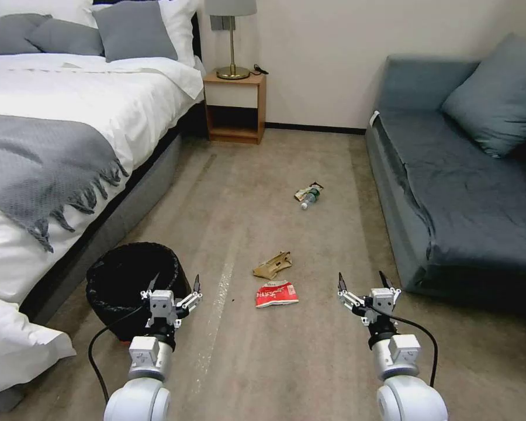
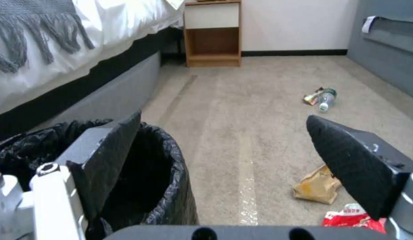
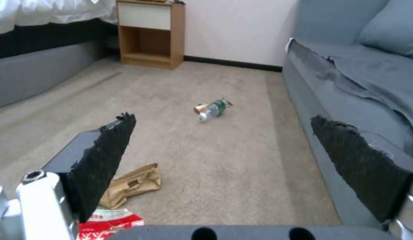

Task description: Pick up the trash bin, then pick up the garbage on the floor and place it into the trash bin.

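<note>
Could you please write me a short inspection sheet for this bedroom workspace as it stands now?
Surface: beige carpet floor, faint streaks.
Job's things: trash bin, black-lined, upright by the bed; red-and-white packet and tan paper nearby; bottle lying against foil wrapper farther off.
Clutter: nothing seen.
Grippers: left gripper open at the bin's rim; right gripper open above bare carpet.
Cables: black cable along each forearm.
Surroundings: sofa, nightstand, lamp.
</note>
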Available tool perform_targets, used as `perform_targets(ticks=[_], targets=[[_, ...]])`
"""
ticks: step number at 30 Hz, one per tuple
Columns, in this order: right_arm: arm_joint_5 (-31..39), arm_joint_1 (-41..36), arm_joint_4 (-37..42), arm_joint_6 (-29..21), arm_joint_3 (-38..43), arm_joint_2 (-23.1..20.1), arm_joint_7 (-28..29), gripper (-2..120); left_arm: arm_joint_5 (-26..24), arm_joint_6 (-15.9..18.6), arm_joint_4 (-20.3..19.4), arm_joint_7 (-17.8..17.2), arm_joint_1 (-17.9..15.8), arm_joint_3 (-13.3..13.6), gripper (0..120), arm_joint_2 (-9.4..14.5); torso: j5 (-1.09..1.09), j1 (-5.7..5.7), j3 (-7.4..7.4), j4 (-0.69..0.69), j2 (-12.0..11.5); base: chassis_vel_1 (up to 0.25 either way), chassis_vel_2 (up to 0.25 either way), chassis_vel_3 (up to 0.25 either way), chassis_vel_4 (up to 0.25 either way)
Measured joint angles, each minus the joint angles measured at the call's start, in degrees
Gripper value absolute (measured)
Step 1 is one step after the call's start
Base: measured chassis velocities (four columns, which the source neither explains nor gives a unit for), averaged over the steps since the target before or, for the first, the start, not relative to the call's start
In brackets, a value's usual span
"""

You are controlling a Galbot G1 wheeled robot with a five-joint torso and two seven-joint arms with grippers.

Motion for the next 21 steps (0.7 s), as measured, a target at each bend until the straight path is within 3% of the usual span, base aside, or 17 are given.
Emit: perform_targets(ticks=[21], targets=[[0.0, 0.0, 0.0, 0.0, 0.0, 0.0, 0.0, 100, 0.0, 0.0, 0.0, 0.0, 0.0, 0.0, 100, 0.0, 0.0, 0.0, 0.0, 0.0, 0.0, 0.0, 0.0, 0.0, 0.0]])
